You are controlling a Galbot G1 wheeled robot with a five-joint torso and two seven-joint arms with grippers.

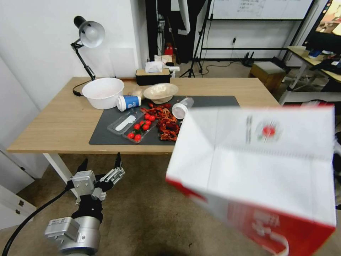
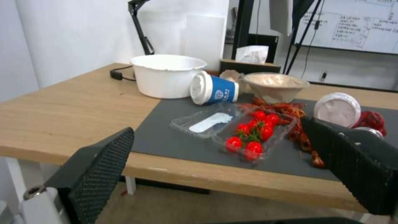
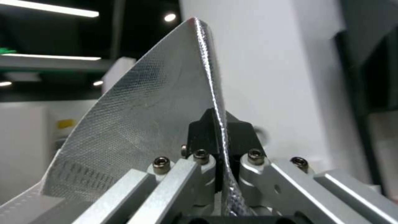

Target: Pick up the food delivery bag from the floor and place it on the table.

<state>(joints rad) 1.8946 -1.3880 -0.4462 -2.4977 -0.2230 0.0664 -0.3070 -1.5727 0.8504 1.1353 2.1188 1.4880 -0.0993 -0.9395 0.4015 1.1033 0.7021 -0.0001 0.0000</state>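
Observation:
The food delivery bag (image 1: 263,163), white with a red side panel and a small round red logo, hangs tilted in the air at the right, above the floor (image 1: 142,199) and in front of the table's near right corner. My right gripper (image 3: 222,137) is shut on the bag's silver foil-lined edge (image 3: 149,124), pinching it between the two black pads. The light-wood table (image 1: 57,121) bears a dark grey mat (image 1: 106,133). My left gripper (image 1: 101,163) is open and empty, low by the table's front edge, facing the table (image 2: 62,118).
On the table stand a white bowl (image 1: 103,91), a tipped blue cup (image 1: 128,103), a beige bowl (image 1: 160,92), a tray of tomatoes (image 1: 142,127), red crayfish (image 1: 167,124), a tipped lidded cup (image 1: 182,107), a tissue box (image 1: 152,74) and a lamp (image 1: 88,33). The table's far right is bare wood.

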